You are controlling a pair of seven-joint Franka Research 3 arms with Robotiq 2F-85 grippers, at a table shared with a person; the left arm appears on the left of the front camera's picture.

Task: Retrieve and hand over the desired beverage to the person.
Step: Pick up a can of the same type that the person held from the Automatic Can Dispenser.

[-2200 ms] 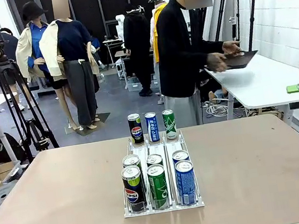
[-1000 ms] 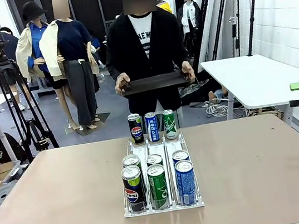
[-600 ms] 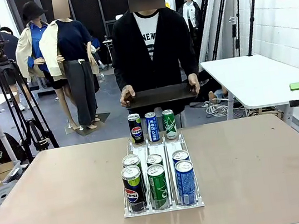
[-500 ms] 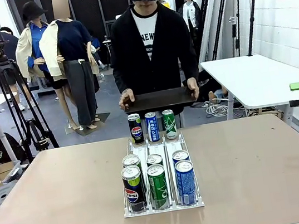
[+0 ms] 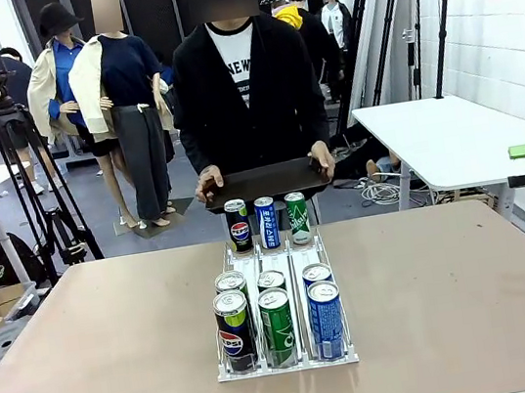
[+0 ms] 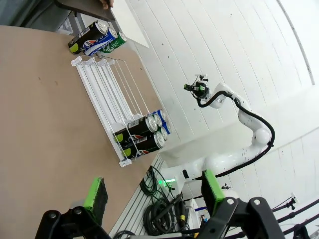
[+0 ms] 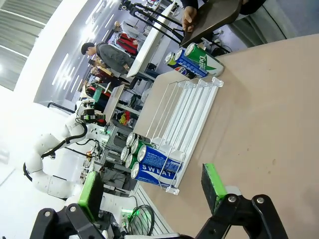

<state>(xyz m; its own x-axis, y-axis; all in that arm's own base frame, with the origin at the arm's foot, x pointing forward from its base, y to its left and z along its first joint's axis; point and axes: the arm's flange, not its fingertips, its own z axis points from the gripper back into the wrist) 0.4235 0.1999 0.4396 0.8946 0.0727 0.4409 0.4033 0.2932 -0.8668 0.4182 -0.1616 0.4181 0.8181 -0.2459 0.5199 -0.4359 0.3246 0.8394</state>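
Left tool [image 6: 152,191] and right tool [image 7: 152,188] are both gaping wide. Cans [image 5: 278,327] are sitting in the rack [image 5: 286,367] on the counter [image 5: 454,286], with the person [image 5: 245,90] holding a tray [image 5: 265,181] beyond. I'm planning a square front-row approach once the choice is clear.

T-shirt [image 5: 238,57]: "NEW"; blue can [image 7: 157,173]: "SWEAT"; Pepsi can [image 5: 234,333].

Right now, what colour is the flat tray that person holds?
The flat tray is black, clearest in the front view.
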